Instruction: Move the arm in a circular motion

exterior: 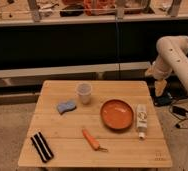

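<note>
The arm [179, 62] holds its gripper [160, 88] open beyond the table's [94, 150] right edge; a low sweep could topple the white bottle [141, 120].

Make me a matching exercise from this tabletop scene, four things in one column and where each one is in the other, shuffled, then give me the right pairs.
Things:
1. claw
2. orange bowl
3. carrot
4. striped black block

Places:
A. front left corner of the table
B. off the table's right edge, near its back corner
C. beside the white bottle
D. front middle of the table

Pairs: 1-B, 2-C, 3-D, 4-A
</note>
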Controlling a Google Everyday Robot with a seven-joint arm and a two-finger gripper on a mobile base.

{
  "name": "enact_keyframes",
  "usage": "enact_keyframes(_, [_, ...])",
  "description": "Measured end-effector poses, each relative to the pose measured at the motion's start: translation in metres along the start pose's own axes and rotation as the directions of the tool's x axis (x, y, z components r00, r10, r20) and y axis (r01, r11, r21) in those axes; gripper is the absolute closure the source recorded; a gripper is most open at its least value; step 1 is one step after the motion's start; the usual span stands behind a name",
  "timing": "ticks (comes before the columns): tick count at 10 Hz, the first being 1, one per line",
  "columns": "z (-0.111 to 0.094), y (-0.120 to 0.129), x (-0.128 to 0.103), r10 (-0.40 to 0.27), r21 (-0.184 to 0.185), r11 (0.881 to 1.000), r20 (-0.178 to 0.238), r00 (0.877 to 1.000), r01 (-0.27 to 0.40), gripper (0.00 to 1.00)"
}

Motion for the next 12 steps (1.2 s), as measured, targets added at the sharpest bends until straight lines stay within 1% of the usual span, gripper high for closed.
enact_keyframes(2, [0.002,0.021,0.006,0.021,-0.007,1.0,-0.001,1.0,-0.021,0.2])
enact_keyframes(3, [0.004,0.034,0.003,0.037,-0.012,0.999,-0.006,0.999,-0.037,0.2])
enact_keyframes(5, [0.006,0.056,-0.02,0.05,-0.017,0.999,-0.007,0.999,-0.05,0.2])
enact_keyframes(6, [0.007,0.083,-0.044,0.06,-0.025,0.998,-0.009,0.998,-0.06,0.2])
enact_keyframes(7, [0.008,0.109,-0.073,0.068,-0.031,0.997,-0.02,0.997,-0.069,0.2])
enact_keyframes(9, [0.009,0.132,-0.121,0.077,-0.042,0.996,-0.034,0.996,-0.079,0.2])
enact_keyframes(10, [0.007,0.149,-0.157,0.085,-0.047,0.995,-0.053,0.995,-0.088,0.2])
enact_keyframes(12, [0.005,0.163,-0.199,0.081,-0.045,0.995,-0.064,0.995,-0.084,0.2])
